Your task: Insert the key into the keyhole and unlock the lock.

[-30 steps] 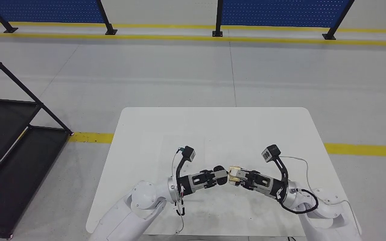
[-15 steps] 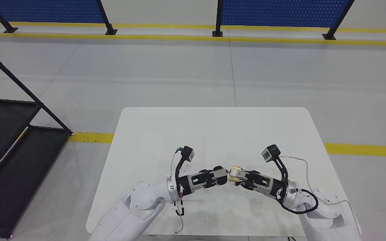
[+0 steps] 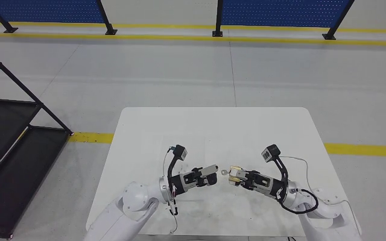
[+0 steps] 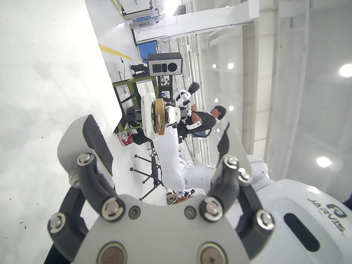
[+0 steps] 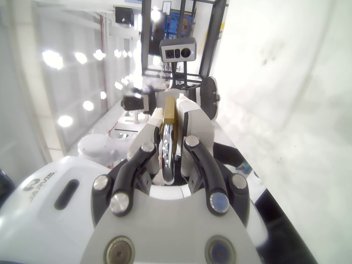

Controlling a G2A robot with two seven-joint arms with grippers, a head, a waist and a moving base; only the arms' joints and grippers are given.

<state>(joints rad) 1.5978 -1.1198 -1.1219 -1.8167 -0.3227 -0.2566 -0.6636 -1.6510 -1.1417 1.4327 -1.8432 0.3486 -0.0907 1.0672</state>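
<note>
**Left claw off the key, which sits in the lock.**
Top view: your left gripper [image 3: 211, 170], pressed to the lock [image 3: 236, 173] half a second ago, has backed away along the table's [image 3: 151, 132] near edge, and the key [image 3: 224, 172] juts out alone. Left wrist view: its fingers stand apart, holding nothing, with the lock straight ahead. Right wrist view: your right gripper [image 5: 171, 115] is clamped on the brass body. Insertion looks done. I can't tell if it has been turned.

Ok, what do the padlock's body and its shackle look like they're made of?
The padlock body looks like brass: dull golden-yellow, flat-faced, with a satin finish. The shackle is probably chromed or polished steel: a silvery curved bar with bright, mirror-like reflections.
</note>
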